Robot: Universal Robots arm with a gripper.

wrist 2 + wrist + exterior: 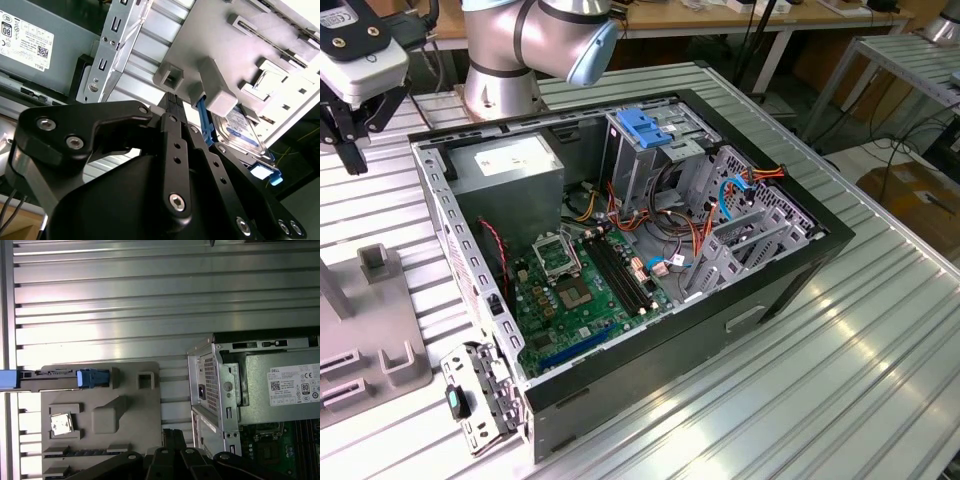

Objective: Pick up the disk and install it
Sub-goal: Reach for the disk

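Note:
The disk (pixel 47 380) stands on edge in a slot of a grey fixture (pixel 100 395) on the ribbed metal table, with blue rails along its sides. In the second wrist view the disk (pixel 240 132) shows its label face behind a grey post of the fixture (pixel 210 45). My gripper (pixel 172 434) hangs above the fixture's near edge, its black fingers together and holding nothing, well apart from the disk. In the exterior view my gripper (pixel 350 155) is high at the far left, above the fixture (pixel 390 350).
The open computer case (pixel 800 260) lies on the table to the exterior view's right of the fixture. Inside it are a power-supply box (pixel 510 165), a motherboard (pixel 580 290) and a drive cage with a blue latch (pixel 645 125). A small chip (pixel 61 424) rests on the fixture.

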